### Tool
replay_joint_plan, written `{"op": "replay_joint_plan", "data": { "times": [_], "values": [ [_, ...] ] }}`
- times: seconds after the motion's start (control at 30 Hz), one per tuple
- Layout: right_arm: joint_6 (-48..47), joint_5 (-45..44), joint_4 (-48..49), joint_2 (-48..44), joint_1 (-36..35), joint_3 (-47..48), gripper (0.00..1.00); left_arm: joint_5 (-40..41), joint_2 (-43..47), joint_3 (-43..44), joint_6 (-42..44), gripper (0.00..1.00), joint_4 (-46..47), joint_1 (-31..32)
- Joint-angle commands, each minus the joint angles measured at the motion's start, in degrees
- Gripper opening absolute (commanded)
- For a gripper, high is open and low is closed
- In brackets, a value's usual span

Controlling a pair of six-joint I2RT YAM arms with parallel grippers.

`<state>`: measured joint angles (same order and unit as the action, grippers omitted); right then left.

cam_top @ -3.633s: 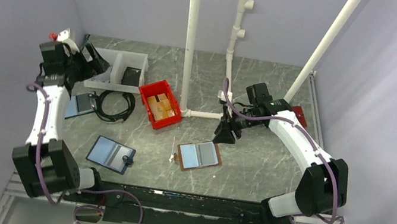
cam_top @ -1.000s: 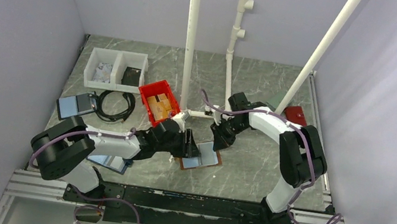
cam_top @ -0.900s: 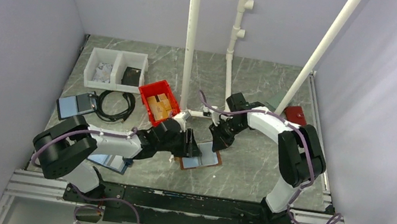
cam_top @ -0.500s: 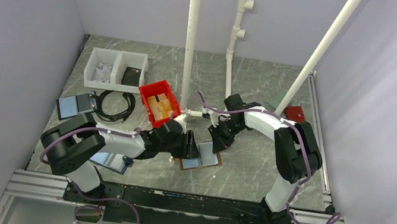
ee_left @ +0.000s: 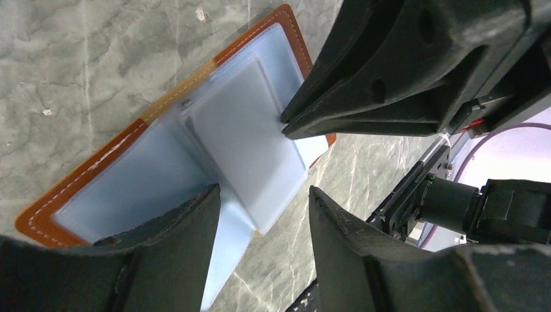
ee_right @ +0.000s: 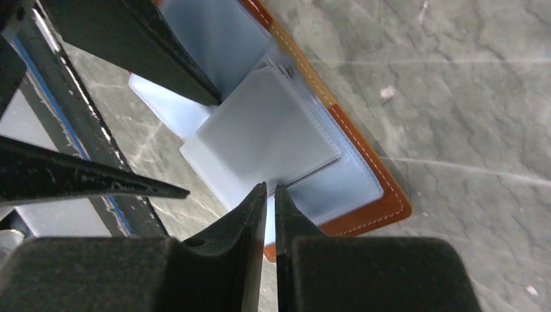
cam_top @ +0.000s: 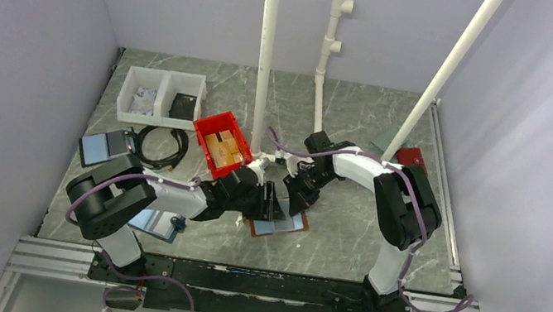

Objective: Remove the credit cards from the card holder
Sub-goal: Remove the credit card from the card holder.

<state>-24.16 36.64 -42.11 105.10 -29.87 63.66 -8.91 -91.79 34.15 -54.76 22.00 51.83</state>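
I'm seeing the card holder (ee_left: 195,149) showing stitched tan leather and cloudy, glossy plastic sleeves on the matt, marbled worktop (ee_left: 78,65).

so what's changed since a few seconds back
The left end effector swung from the far left corner across to the card holder and stands open over it. The right end effector dropped toward it and pinched a clear sleeve at its edge. The card holder and red bin stayed put.
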Motion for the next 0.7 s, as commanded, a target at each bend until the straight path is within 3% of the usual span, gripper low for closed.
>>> {"op": "replay_joint_plan", "data": {
  "times": [0.0,0.1,0.2,0.33,0.5,0.67],
  "values": [
    [2.22,4.76,0.76,2.52,-0.88,2.59,0.13,-0.48,-1.8,1.18,0.62,0.58,-1.36,0.33],
    [2.37,8.26,-0.1,4.08,-1.13,3.46,0.13,0.63,-1.69,0.89,0.35,0.53,-1.84,0.37],
    [1.96,11.18,-1.15,4.84,-1.25,4.22,0.13,2.05,-1.45,0.46,0.03,0.31,-3.37,0.33],
    [1.3,12.01,-1.93,4.13,-0.97,4.71,0.15,4.16,-1.05,-0.32,-0.47,0.16,-5.21,0.29],
    [0.31,12.53,-2.89,2.52,1.05,5.08,0.18,5.33,-1.02,-1.53,-0.83,0.04,-5.13,0.24],
    [0.8,10.32,-1.67,0.25,3.09,4.01,0.21,5.8,-1.03,-2.28,-1.44,0.01,-4.56,0.12]
  ]
}}
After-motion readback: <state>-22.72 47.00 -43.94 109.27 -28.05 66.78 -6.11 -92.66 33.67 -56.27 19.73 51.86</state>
